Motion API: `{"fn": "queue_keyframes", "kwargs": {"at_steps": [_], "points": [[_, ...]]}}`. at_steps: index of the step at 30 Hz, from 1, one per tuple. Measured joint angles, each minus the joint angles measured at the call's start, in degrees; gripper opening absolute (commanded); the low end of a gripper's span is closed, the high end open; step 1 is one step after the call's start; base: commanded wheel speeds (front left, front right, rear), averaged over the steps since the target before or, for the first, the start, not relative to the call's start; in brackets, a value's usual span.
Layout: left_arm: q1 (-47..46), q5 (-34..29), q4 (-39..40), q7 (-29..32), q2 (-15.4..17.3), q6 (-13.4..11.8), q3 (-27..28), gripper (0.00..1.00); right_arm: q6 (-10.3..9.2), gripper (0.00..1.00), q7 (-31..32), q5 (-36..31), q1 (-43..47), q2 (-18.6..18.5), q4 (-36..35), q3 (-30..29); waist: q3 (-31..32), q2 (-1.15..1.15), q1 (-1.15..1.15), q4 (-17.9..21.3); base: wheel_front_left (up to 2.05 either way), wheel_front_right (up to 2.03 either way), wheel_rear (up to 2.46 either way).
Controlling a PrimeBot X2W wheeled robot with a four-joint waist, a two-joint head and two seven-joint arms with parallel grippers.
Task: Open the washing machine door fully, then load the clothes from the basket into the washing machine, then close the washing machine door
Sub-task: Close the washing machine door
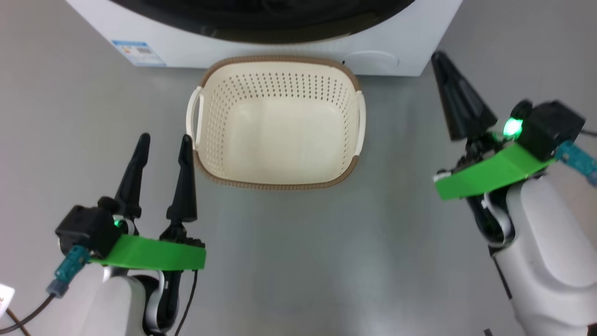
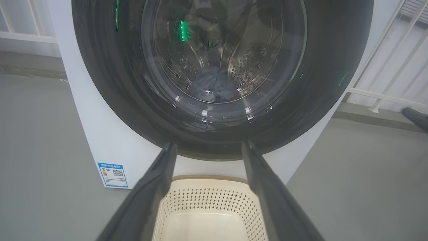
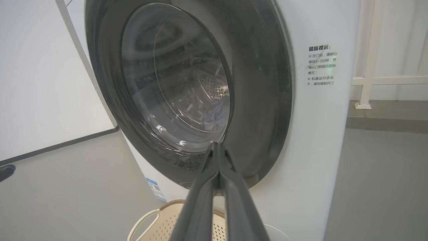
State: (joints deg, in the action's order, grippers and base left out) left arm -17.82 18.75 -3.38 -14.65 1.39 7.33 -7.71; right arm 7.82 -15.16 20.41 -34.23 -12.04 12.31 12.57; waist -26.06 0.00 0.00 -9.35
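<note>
Left tool [image 1: 165, 138], fingers wide and empty, hangs just beside the basket [image 1: 280, 84]. Right tool [image 1: 440, 58] is pinched shut on nothing. The perforated cream basket, brown-rimmed, stands empty on the grey floor [image 1: 298, 256] against the white machine [image 1: 280, 51], probably for a short carry. Beyond, the glossy black door [image 2: 334, 67] looks closed, with blue clothes [image 2: 214, 85] bunched behind its glass.

We see a smooth grey floor [image 1: 289, 270] spreading all around, a white railing [image 2: 388, 83] standing on it off to one side, and a pale wall [image 3: 36, 77] with a dark strip along its foot
</note>
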Motion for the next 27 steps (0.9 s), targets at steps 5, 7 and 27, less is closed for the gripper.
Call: {"fn": "queue_keyframes", "kwargs": {"at_steps": [5,7,27], "points": [[1.41,-0.42,-0.31,0.00,0.01,0.00,0.83,1.00,0.00,0.09,0.00,0.01,3.77,0.38,-0.22,-0.13,2.29,0.00,0.00,0.97,0.00,0.00,0.00],[2.20,-0.67,-0.40,0.00,0.01,0.00,1.00,1.00,0.00,0.45,0.00,0.00,5.14,0.52,-0.23,-0.55,3.28,0.00,0.00,1.29,0.00,0.00,0.00],[10.75,-3.52,-0.97,0.01,0.46,0.00,4.32,1.00,0.00,1.00,0.01,-0.64,20.63,3.47,-3.41,-5.44,12.92,0.00,0.00,4.59,0.00,0.00,0.00]]}}
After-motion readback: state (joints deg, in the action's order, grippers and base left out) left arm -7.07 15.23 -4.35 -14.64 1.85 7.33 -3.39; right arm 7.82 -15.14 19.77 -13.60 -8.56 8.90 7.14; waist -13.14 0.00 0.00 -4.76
